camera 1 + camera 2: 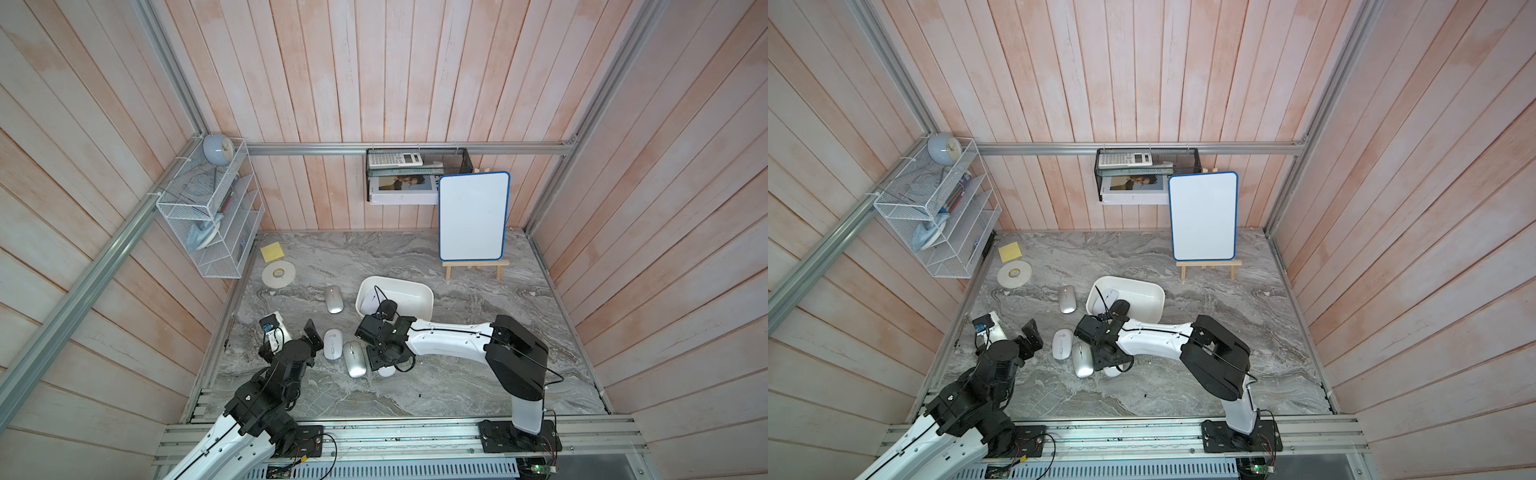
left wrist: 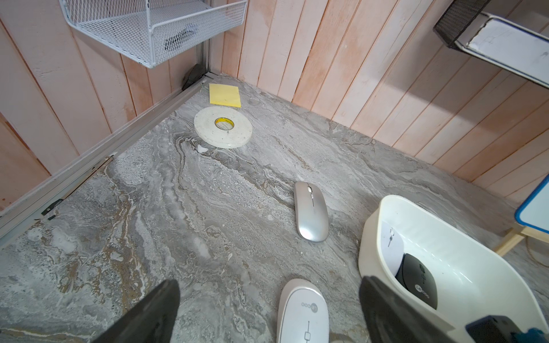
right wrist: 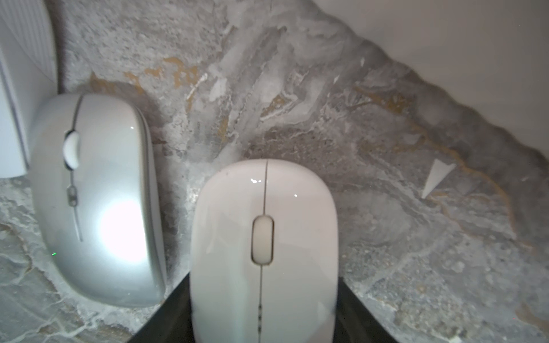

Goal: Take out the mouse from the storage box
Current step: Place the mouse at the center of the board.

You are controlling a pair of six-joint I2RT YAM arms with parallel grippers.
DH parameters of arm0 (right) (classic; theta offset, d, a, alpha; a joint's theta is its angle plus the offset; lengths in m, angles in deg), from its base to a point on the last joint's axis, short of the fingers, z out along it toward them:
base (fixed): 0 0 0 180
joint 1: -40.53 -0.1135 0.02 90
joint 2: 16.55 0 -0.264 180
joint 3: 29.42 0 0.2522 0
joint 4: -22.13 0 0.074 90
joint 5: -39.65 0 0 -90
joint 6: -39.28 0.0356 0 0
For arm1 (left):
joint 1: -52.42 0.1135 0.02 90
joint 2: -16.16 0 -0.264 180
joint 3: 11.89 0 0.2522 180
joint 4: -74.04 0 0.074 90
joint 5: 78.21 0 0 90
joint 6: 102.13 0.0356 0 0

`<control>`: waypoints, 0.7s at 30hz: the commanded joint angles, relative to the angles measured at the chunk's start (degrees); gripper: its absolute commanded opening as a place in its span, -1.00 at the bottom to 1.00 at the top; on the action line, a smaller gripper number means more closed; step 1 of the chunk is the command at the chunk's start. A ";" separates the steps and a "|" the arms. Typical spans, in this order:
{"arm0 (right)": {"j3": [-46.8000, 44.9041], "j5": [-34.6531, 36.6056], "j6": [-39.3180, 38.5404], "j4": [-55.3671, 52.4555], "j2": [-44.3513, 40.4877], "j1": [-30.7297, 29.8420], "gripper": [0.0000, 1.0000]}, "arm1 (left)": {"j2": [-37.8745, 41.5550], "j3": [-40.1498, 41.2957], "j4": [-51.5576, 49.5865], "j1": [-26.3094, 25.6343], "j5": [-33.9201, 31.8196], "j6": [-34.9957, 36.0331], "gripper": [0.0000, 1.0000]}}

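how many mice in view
6. Two in the storage box: white mouse, black mouse. Three on the table: far silver mouse, logo mouse, near silver mouse. Plain white mouse in the right gripper's jaws. Arm may hide more.

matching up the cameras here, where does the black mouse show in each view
Both top views: black mouse a little below picture centre, inside the storage box, at its left end as pictured.
Left wrist: black mouse in the same storage box, against the wall nearest the camera.
Right wrist: not in it.
Shared landmark: the storage box, in both top views and the left wrist view.
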 commanded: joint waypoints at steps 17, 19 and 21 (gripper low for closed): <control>-0.73 0.53 1.19 0.88 0.21 -0.85 0.60 | -0.27 0.14 -0.34 0.27 -1.21 -0.24 1.00; -0.68 1.26 0.85 0.42 -0.50 -1.08 0.61 | -0.25 0.24 -0.23 0.27 -1.22 -0.14 1.00; -0.21 3.53 0.14 -0.94 -2.13 -1.48 0.64 | -0.29 0.30 0.00 0.28 -1.23 -0.06 0.99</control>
